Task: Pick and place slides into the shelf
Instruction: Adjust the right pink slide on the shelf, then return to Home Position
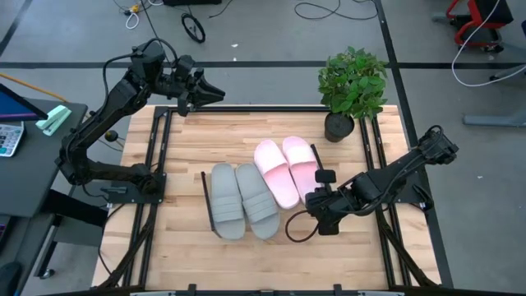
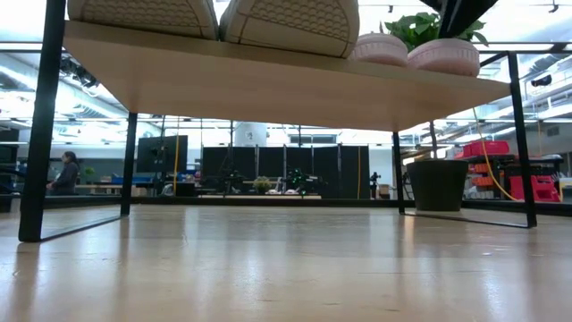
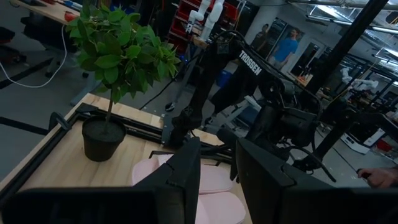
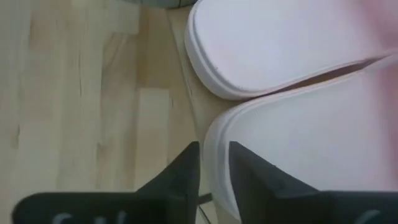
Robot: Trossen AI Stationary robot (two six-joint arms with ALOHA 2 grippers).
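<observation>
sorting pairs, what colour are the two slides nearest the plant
Light pink slides, beside the potted plant; clearest in the high view.

Slides, four, soft slip-on type with wide straps: one pale grey pair [image 1: 243, 200] and one light pink pair [image 1: 287, 168], all lying sole-down and side by side on the shelf [image 1: 185, 247], the grey pair to the left of the pink, the two pairs touching or nearly so, the grey toes angled toward the table's front, the pink toward its back. Shelf: low rack with a flat light-wood board and thin black metal end frames; seen from table level, its board [image 2: 268, 85] stands raised on the black legs with the ribbed grey soles [image 2: 223, 18] and the pink soles [image 2: 416, 52] overhanging its near edge.
</observation>
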